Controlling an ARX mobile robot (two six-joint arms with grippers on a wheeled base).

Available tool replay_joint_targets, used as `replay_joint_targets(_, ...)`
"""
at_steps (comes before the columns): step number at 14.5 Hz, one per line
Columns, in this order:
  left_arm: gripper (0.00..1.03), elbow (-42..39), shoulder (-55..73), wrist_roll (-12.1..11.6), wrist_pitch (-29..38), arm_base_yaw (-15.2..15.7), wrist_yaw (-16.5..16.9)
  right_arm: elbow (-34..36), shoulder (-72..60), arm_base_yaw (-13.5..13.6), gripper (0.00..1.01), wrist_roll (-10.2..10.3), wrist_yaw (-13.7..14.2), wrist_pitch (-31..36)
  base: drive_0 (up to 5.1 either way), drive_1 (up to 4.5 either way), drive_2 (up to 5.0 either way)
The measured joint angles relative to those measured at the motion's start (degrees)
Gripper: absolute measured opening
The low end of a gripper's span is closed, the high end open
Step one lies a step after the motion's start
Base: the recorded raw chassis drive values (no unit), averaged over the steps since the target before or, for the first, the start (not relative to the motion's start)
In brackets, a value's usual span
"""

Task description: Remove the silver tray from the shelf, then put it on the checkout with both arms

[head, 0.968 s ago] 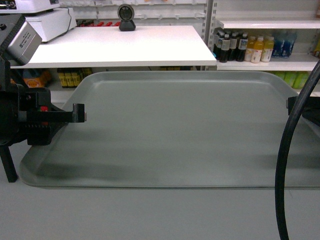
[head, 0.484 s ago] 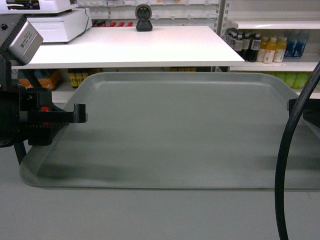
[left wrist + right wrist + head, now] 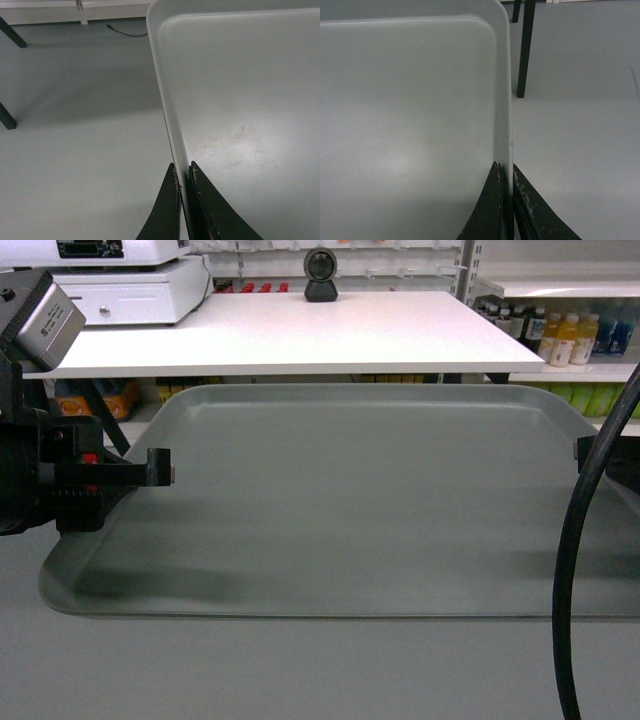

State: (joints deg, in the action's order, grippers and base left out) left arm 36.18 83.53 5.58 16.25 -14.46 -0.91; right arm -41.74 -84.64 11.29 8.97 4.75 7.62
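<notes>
The large flat grey-silver metal tray [image 3: 350,500] with rounded corners is hanging level above the grey floor [image 3: 75,130], carried between the two black arms, just near of the smooth white worktop [image 3: 270,332]. The left claw [image 3: 184,197] is pinching the tray's left rim, one thin black finger on each side of the raised edge. The right claw [image 3: 506,197] is pinching the right rim in the same way. On the far side of the worktop a black round scanner [image 3: 321,273] is standing, with a white cash register [image 3: 130,285] to its left. Bottles [image 3: 565,337] are lining a white shelf at far right.
</notes>
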Motion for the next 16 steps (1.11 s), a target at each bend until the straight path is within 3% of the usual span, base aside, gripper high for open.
replay_joint_targets(9,0.03,0.0,0.0,0.0,-0.1,0.0,-0.1,0.0,0.0,0.3,0.03,0.0,0.3,0.0,0.0,0.00,0.0)
replay_joint_targets(16,0.03,0.0,0.0,0.0,-0.1,0.0,0.0,0.0,0.0,0.3,0.03,0.0,0.3,0.0,0.2,4.52,-4.1)
